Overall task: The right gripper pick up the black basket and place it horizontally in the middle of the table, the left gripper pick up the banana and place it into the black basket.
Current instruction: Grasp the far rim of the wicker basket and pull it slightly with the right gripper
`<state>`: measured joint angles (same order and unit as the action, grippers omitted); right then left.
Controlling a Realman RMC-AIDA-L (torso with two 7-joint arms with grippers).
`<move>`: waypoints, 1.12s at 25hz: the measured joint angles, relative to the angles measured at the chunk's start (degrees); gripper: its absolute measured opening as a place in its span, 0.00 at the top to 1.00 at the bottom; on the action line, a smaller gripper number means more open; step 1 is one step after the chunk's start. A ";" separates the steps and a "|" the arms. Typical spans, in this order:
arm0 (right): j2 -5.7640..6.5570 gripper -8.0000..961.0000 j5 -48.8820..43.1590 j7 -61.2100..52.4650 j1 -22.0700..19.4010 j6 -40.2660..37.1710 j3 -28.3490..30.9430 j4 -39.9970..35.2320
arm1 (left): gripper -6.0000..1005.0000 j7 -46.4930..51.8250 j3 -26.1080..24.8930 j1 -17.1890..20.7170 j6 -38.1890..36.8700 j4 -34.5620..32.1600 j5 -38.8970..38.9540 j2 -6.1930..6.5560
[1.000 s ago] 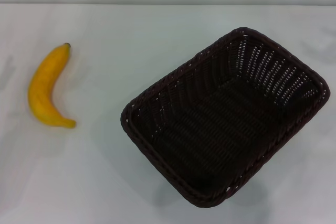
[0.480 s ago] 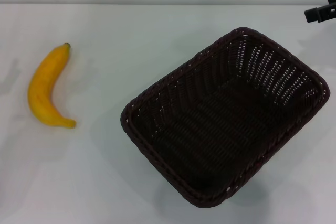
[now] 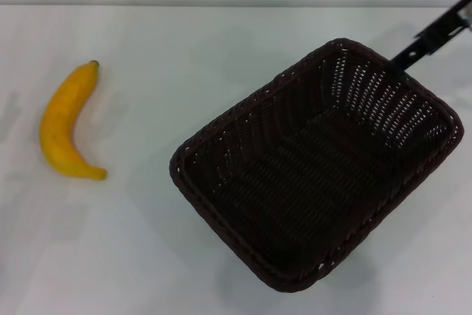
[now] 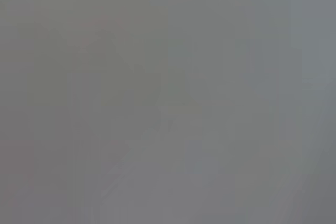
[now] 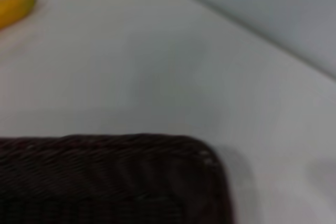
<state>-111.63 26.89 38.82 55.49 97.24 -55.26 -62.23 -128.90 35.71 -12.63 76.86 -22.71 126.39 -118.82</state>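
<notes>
The black basket sits askew on the white table, right of the middle, with nothing in it. The banana lies on the table at the far left, stem tip pointing away from me. My right gripper comes in from the upper right as a thin black tip just above the basket's far rim. The right wrist view shows the basket's rounded corner close below and the banana's end far off. My left gripper is out of view; the left wrist view shows only plain grey.
The table's far edge meets a pale wall. Bare tabletop lies between the banana and the basket and along the front left.
My right gripper has come in from the upper right corner and moved down and left to the basket's far rim. The basket and banana have not moved.
</notes>
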 joint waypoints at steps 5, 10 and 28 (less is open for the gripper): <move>-1.26 0.23 -3.73 -1.36 4.77 0.30 -0.32 5.95 | 0.12 -0.55 -0.03 0.46 0.00 0.00 0.20 0.00; -3.35 0.24 -10.82 -2.36 8.12 -3.01 -1.50 10.85 | 0.12 -1.22 -0.11 0.54 0.00 -0.02 0.30 0.00; -3.49 0.29 -12.29 -3.48 15.52 -10.24 -10.13 25.71 | 0.12 -2.59 -0.12 -0.51 -0.10 1.46 0.48 -0.07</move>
<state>-115.12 14.59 35.34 71.01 87.00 -65.39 -36.51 -131.49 35.59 -13.14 76.76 -21.25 126.87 -118.90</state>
